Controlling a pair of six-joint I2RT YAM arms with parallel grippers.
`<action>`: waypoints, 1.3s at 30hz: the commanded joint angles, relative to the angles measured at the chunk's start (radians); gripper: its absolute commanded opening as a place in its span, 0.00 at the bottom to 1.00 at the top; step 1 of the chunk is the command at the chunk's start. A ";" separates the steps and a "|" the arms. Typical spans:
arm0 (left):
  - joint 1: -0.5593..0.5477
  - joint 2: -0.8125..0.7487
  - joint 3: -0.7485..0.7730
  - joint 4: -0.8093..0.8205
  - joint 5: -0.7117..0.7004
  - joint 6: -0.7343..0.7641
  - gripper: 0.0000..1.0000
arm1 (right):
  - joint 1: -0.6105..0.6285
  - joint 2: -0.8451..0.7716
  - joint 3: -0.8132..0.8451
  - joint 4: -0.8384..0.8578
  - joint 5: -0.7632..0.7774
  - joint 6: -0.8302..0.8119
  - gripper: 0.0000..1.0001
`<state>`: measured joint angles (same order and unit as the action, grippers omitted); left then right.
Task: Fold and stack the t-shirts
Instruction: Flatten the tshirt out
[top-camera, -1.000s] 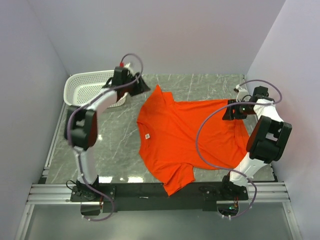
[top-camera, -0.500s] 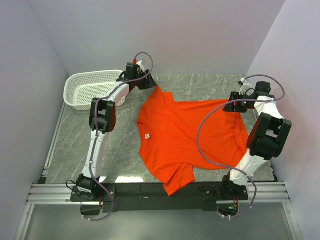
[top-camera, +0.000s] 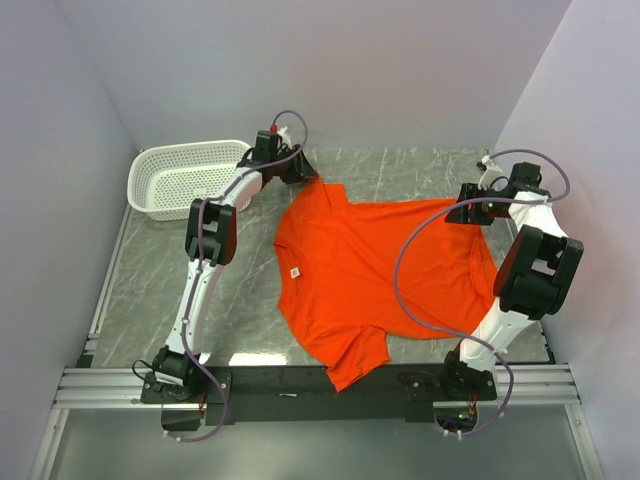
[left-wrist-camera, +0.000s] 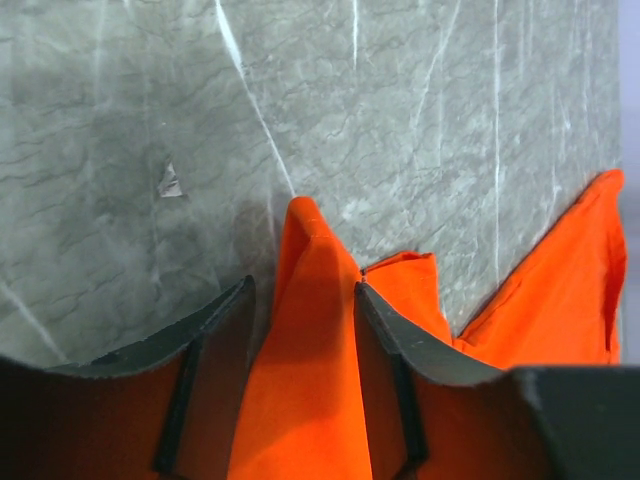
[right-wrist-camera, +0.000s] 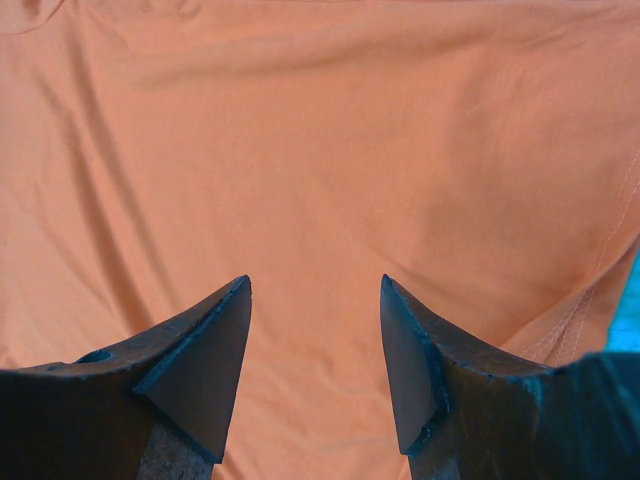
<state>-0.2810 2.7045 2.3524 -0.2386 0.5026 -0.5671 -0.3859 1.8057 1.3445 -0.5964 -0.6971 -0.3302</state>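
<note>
The t-shirt (top-camera: 385, 270) lies spread on the grey table (top-camera: 150, 290); the left end effector (top-camera: 302, 172) at its far sleeve.

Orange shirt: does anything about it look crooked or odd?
Yes. The t-shirt lies slanted, its near sleeve drooping over the table's front edge, and its far sleeve is bunched into a ridge between the left gripper's open fingers.
</note>
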 joint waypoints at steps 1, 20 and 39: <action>-0.006 0.032 0.042 0.031 0.053 -0.033 0.49 | -0.005 0.015 0.068 -0.008 -0.005 0.006 0.61; 0.026 -0.163 -0.131 0.200 0.042 -0.062 0.00 | 0.005 0.412 0.589 -0.124 0.277 0.177 0.52; 0.029 -0.166 -0.185 0.269 0.122 -0.106 0.00 | 0.028 0.662 0.884 -0.236 0.397 0.252 0.47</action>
<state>-0.2546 2.6137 2.1719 -0.0257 0.5907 -0.6636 -0.3729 2.4474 2.1830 -0.7883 -0.3031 -0.0925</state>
